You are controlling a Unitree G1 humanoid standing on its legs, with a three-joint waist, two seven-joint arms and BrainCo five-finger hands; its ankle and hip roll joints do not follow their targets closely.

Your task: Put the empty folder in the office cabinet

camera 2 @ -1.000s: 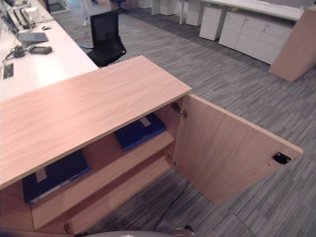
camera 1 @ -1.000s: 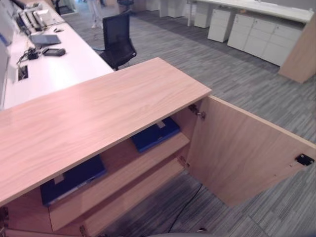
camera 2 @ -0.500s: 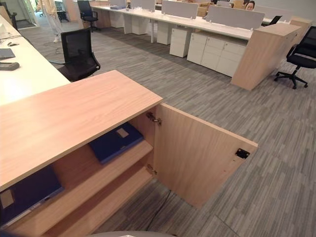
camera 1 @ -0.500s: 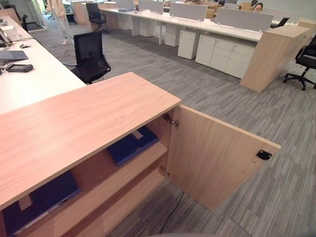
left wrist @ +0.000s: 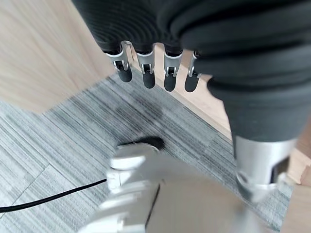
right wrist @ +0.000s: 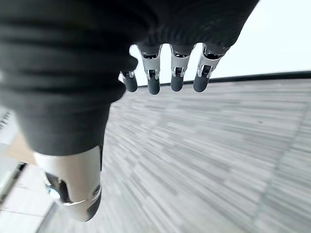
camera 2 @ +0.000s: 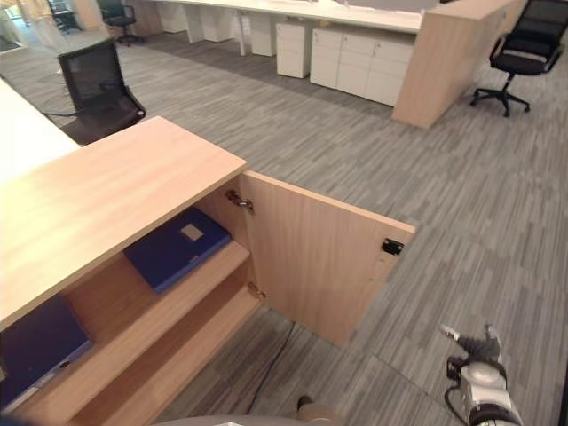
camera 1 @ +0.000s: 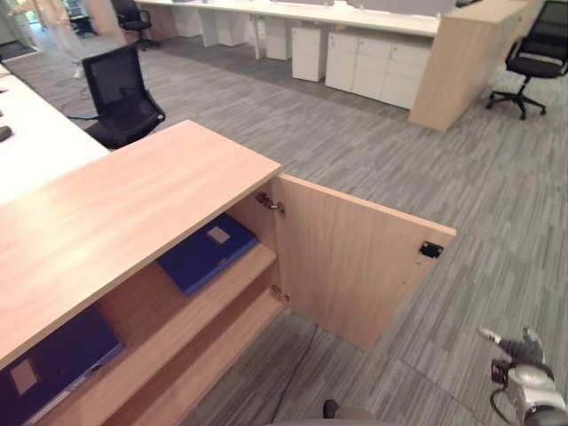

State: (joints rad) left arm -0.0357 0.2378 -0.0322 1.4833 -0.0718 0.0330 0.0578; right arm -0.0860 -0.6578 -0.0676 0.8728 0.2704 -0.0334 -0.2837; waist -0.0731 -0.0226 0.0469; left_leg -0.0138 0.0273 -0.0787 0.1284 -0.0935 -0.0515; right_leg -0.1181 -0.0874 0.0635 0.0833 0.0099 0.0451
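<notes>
Fingers on both robot hands hang straight and loosely side by side, holding nothing: the left hand [left wrist: 160,43] shows its row of dark tips above the grey striped carpet [camera 1: 461,177] beside a wooden panel, and the right hand [right wrist: 170,58] shows the same relaxed row over open carpet. From above, the right hand [camera 1: 524,377] hangs low at the robot's right, well away from the furniture. Largest in the room is the carpet, running back to a row of white desks with white drawer units [camera 1: 382,67] and a tall wooden end panel [camera 1: 461,62]. Next comes the wooden office cabinet [camera 1: 115,204], long and low, its flat top bare. Its door [camera 1: 355,257] stands swung wide open toward the robot's right, a small black catch near its free edge. Inside, on the upper shelf [camera 1: 177,311], a dark blue folder [camera 1: 206,253] lies flat near the door's hinges, a pale label on its cover. A second blue folder [camera 1: 49,364] lies flat further along the same shelf to the left. Two black office chairs [camera 1: 120,93] stand further off, one behind the cabinet and one at far right.
</notes>
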